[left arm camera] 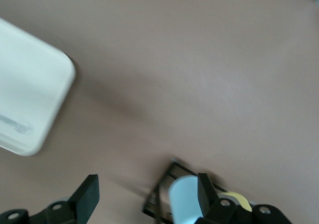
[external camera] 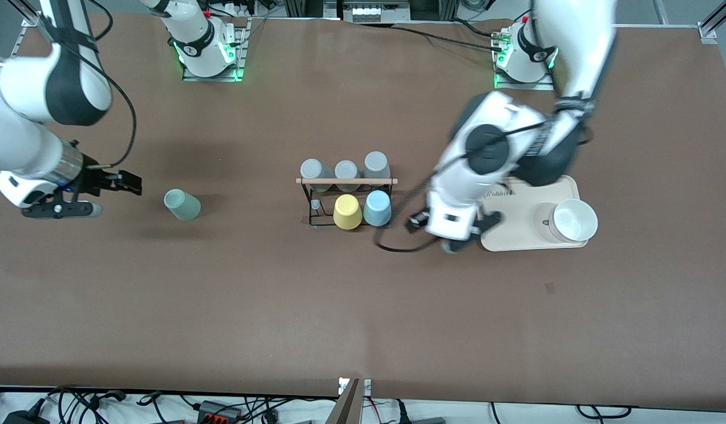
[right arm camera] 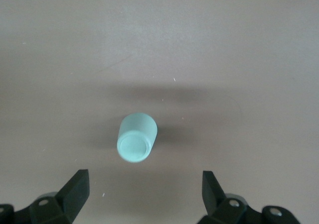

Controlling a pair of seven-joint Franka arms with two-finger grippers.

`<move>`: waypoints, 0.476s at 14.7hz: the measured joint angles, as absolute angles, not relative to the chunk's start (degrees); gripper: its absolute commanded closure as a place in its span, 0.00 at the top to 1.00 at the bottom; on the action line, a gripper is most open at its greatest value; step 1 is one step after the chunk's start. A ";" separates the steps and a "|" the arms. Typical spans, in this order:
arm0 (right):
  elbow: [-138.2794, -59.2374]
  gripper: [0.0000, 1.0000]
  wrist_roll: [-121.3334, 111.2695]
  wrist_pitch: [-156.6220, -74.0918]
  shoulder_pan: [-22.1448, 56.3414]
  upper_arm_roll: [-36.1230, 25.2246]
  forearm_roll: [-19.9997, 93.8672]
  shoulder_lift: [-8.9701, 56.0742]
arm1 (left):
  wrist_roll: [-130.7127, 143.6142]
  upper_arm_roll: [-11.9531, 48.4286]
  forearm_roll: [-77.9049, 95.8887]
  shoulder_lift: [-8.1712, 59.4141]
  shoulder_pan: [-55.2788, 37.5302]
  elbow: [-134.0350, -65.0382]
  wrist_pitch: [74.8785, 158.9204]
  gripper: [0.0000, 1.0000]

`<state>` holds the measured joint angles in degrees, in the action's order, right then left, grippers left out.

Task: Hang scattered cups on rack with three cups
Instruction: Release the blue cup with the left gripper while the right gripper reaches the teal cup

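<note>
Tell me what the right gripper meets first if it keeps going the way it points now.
Probably the mint green cup: it stands alone on the table, centred ahead of the open right gripper in the wrist view, with nothing between them. Height is hard to judge.

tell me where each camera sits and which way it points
Front view: high across the table, facing both arms' bases, over the rack, the beige tray and the mint cup; both arms show.
Left wrist view: on the left arm's wrist, looking down at the table; its open left hand shows, with the light blue cup on the rack and the tray's corner.
Right wrist view: on the right arm's wrist, looking down at the mint cup; its open right hand shows.
Shared: front and right wrist views both show the mint cup.
</note>
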<state>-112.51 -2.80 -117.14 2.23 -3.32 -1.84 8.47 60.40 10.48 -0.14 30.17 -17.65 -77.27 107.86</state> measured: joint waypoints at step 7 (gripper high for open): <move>-120.04 1.00 -2.15 -129.76 2.48 -3.14 -1.84 13.80 | 44.78 10.46 -1.40 22.57 -6.52 -77.25 98.11 0.99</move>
<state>-120.04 -2.15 -129.76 2.48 -3.14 -1.84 13.80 44.78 10.46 -1.40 22.57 -6.52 -77.25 98.11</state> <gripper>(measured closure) 0.000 0.018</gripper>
